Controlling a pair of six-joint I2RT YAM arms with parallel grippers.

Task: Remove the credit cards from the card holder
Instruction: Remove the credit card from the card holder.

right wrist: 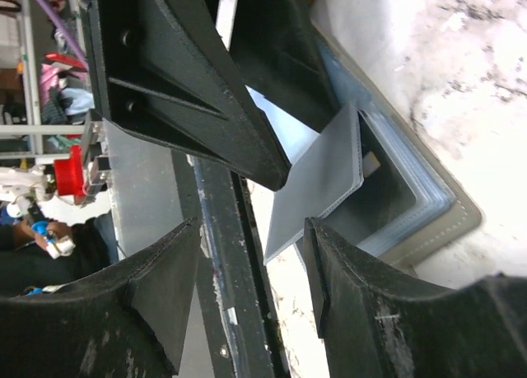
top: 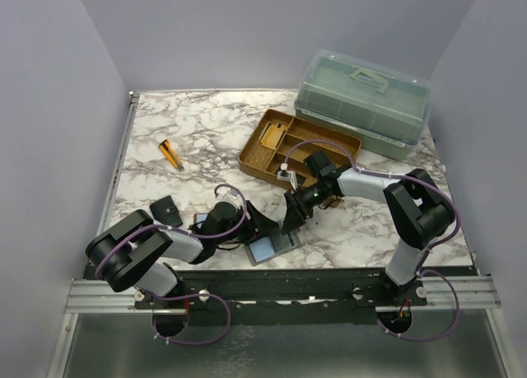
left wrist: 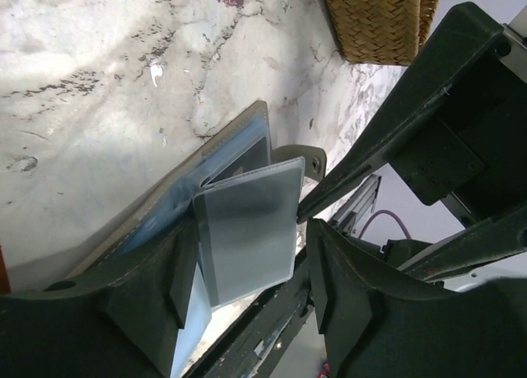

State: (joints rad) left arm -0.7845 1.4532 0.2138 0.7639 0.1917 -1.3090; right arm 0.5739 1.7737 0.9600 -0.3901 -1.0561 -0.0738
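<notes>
Here my left pincer (left wrist: pixel 251 246) and right pincer (right wrist: pixel 251 230) both gape around the grey card (left wrist: pixel 247 217), neither clamping. It looks thin, stiff, probably slick; I'd pinch its free end.

A woven tray (top: pixel 257 170) sits on the marble table (top: pixel 198 119), with a clear lidded plastic box (top: pixel 362 98) just beside it to the right. Well left of the tray lies an orange-and-black utility knife. A small black case (top: pixel 167 211) and a blue-grey folder (top: pixel 268 250) lie nearer the front edge than the tray.
</notes>
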